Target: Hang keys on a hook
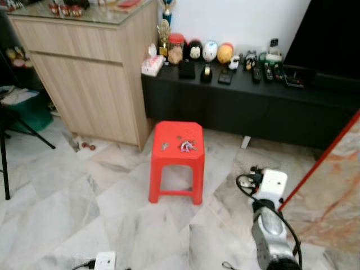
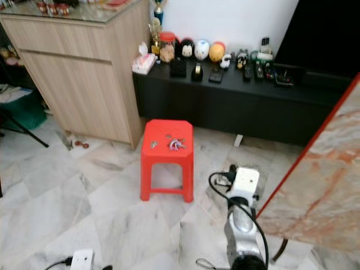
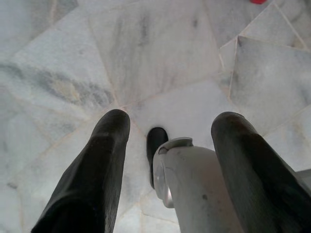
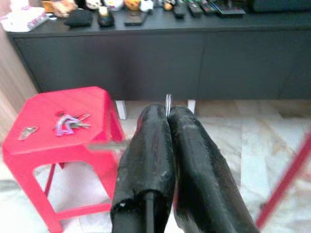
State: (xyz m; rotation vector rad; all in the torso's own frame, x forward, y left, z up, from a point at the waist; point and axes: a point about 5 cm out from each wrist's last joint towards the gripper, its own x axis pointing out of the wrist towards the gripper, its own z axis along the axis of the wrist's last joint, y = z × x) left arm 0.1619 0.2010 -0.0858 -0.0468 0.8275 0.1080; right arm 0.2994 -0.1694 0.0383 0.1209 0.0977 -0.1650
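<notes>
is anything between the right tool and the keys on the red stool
Nothing visible does: bare marble floor lies between the right tool and the red stool, and the keys lie uncovered on its seat. The tool is itself shut on a key ring.

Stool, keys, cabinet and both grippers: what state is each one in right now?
Stool: upright on the floor.
Keys: lying loose on the stool.
Single key: flat on the stool, apart from the bunch.
Right gripper: shut on a key ring.
Left gripper: open, over the floor.
Cabinet: drawer and doors shut.
</notes>
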